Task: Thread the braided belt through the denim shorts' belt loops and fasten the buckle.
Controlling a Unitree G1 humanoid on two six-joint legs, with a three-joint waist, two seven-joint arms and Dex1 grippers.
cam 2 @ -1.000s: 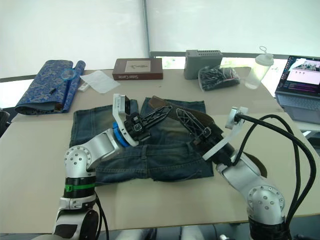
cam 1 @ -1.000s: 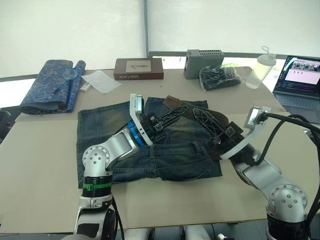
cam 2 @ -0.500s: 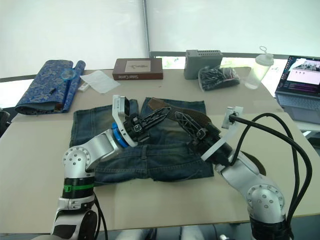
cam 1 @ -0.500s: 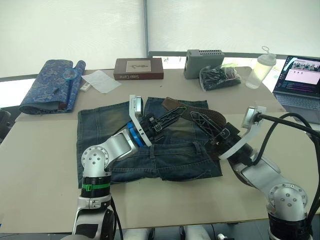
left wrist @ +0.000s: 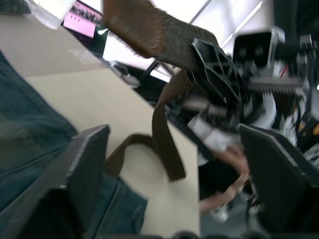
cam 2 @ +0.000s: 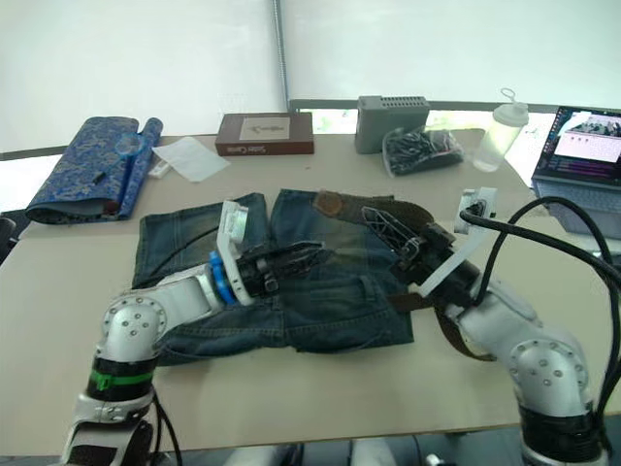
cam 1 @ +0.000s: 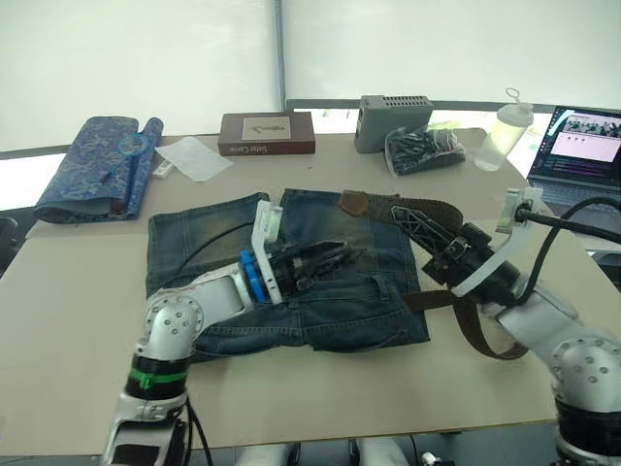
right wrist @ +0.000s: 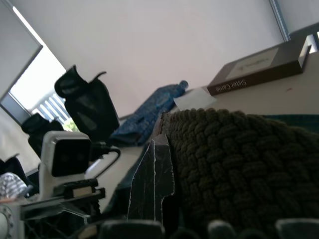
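Faded blue denim shorts (cam 1: 233, 233) spread flat on a beige table (cam 1: 78, 291), waistband toward the near edge. Right gripper (cam 1: 419, 219) lifted over the shorts' right side, black fingers clamped on the dark brown braided belt (cam 1: 388, 207), strap trailing down to a loop on the tabletop. Left gripper (cam 1: 335, 260) raised over the shorts' middle, fingers spread apart, empty. Brown book (cam 1: 266, 134) near the far edge.

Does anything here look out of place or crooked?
Yes. The braided belt is not lying flat along the waistband of the denim shorts. The right gripper holds it lifted, and the rest twists into a loose loop on the table beside the shorts' right edge.
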